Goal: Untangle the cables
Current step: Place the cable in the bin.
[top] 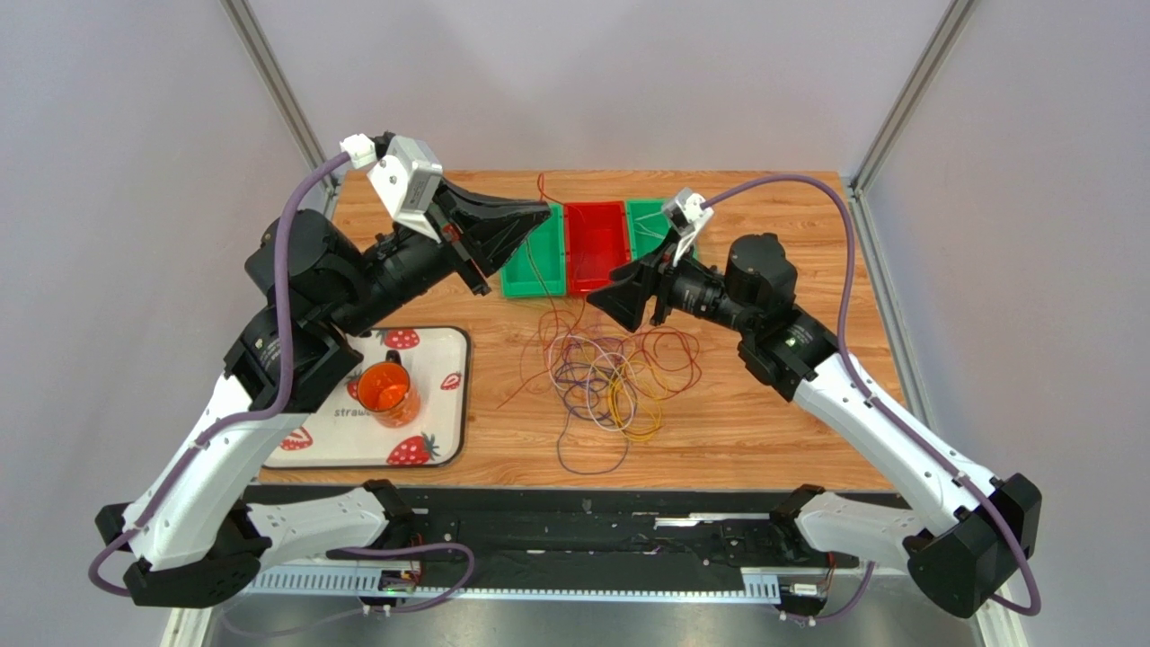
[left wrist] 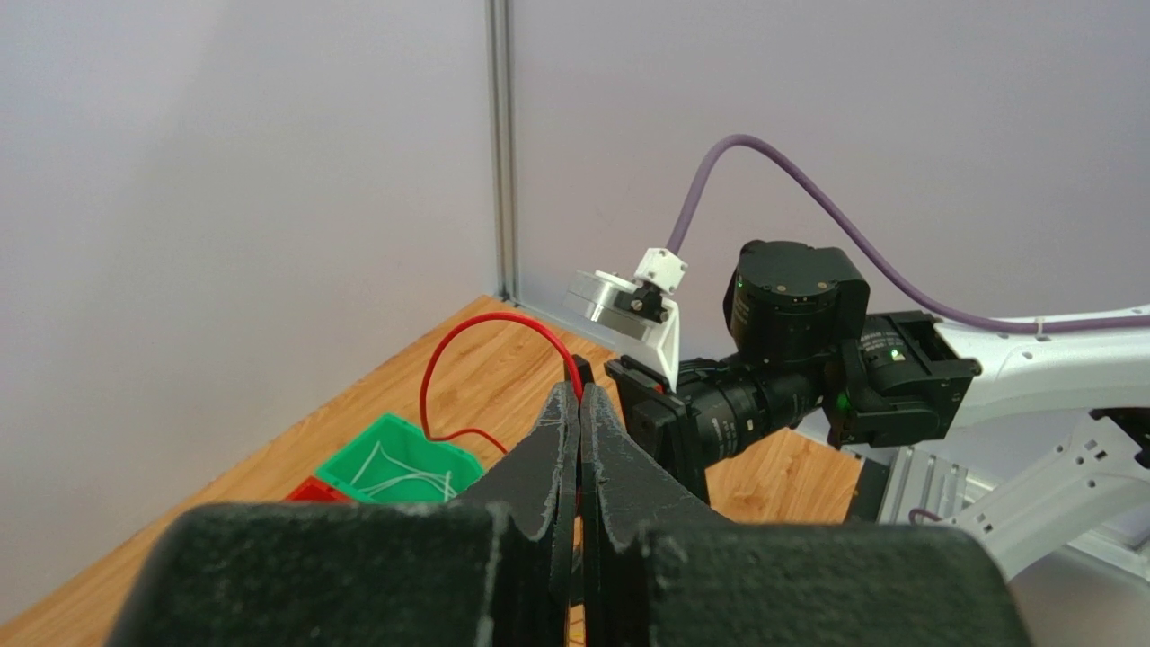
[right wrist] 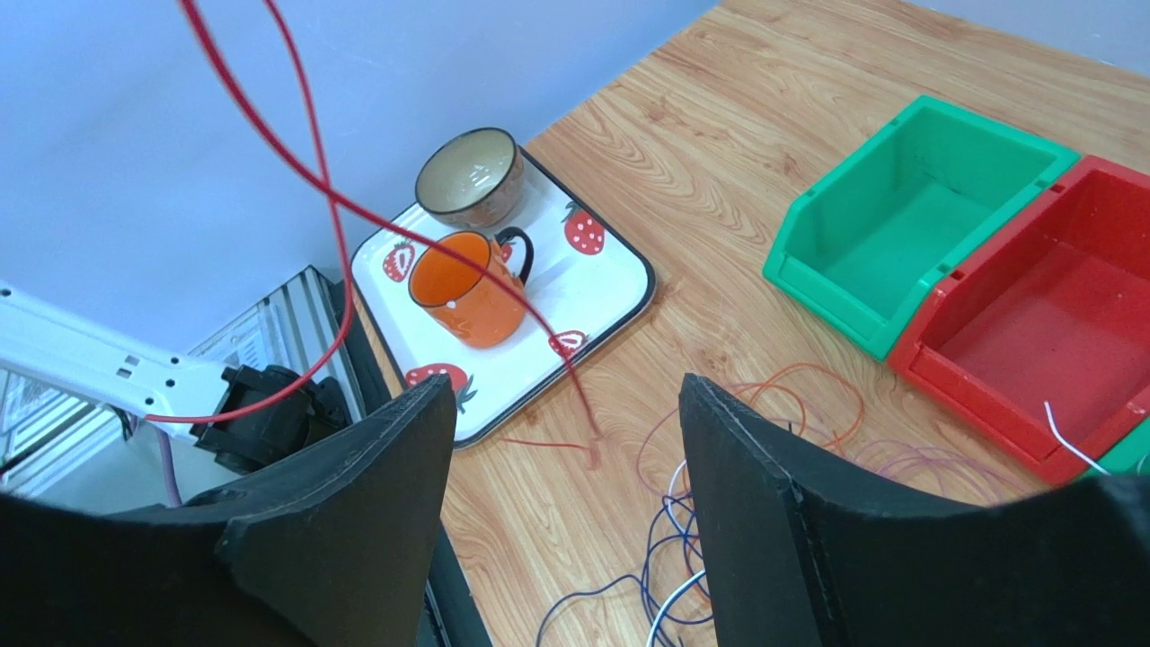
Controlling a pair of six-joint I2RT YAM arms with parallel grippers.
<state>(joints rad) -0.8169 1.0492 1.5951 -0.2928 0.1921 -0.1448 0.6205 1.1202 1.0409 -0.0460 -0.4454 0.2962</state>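
Note:
A tangle of thin cables (top: 614, 380) in purple, yellow, white and orange lies on the wooden table in front of the bins. My left gripper (top: 543, 216) is raised above the left green bin and shut on a red cable (left wrist: 466, 337), which loops out from its tips (left wrist: 581, 394). The same red cable (right wrist: 328, 202) hangs down across the right wrist view to the table. My right gripper (top: 616, 299) is open and empty above the far edge of the tangle; its fingers (right wrist: 405, 445) stand wide apart over purple and white strands (right wrist: 675, 593).
Three bins stand at the back: green (top: 529, 270), red (top: 594, 250), and green (top: 648, 223) holding white wires. A strawberry tray (top: 446, 405) at the left holds an orange mug (top: 388, 391) and a bowl (right wrist: 470, 175). The left arm partly covers the tray.

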